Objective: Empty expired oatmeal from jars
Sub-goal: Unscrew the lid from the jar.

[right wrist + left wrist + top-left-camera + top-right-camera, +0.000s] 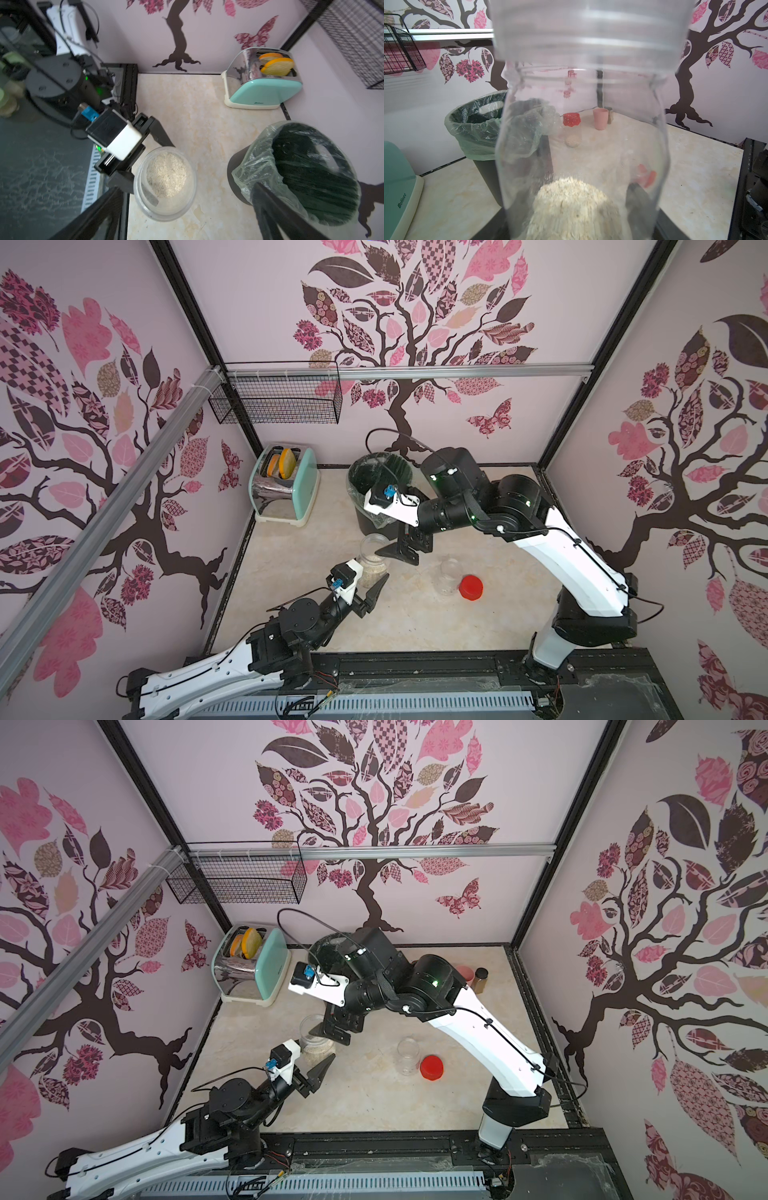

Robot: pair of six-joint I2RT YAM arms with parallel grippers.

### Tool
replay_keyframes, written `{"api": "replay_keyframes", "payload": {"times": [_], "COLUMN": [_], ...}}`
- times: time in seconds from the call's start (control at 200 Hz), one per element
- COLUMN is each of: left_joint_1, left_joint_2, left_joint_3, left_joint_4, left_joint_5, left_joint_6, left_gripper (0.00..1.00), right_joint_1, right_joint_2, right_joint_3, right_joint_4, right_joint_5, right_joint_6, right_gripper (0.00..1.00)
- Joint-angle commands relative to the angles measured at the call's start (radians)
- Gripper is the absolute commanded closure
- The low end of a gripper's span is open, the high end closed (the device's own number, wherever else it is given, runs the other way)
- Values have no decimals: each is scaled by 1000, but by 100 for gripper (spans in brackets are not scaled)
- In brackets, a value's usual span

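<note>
Now your left gripper (pixel 153 168) is squeezed shut on the open jar (pixel 371 556), low down by the oatmeal (pixel 166 174) — the jar is held up above the table (pixel 415 614), a bit left of the middle, with the bin (pixel 353 472) just behind it. Your right gripper (pixel 397 553) hangs just above, jaws wide apart, holding nothing. I think the jar is light, hard and slippy — hold it round the middle, not too tight.
</note>
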Motion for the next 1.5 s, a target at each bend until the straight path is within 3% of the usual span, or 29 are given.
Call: {"api": "replay_keyframes", "payload": {"times": [0.0,0.19,0.54,1.125,1.496], "left_joint_1": [6,5,6,6,6], "left_joint_2": [8,18,2,12,23], "left_joint_3": [-4,-10,9,-6,0], "left_joint_4": [55,71,42,46,51], "left_joint_5": [-17,-19,-14,-16,-15], "left_joint_6": [21,34,43,50,72], "left_gripper": [66,66,66,66,66], "right_joint_1": [-3,30,91,62,41], "right_joint_2": [27,32,19,-102,-109], "right_joint_3": [51,45,-68,-297,-328], "right_joint_4": [-18,-57,-37,89,95], "right_joint_5": [114,163,187,175,133], "right_joint_6": [338,452,457,430,437], "right_gripper": [0,0,0,0,0]}}
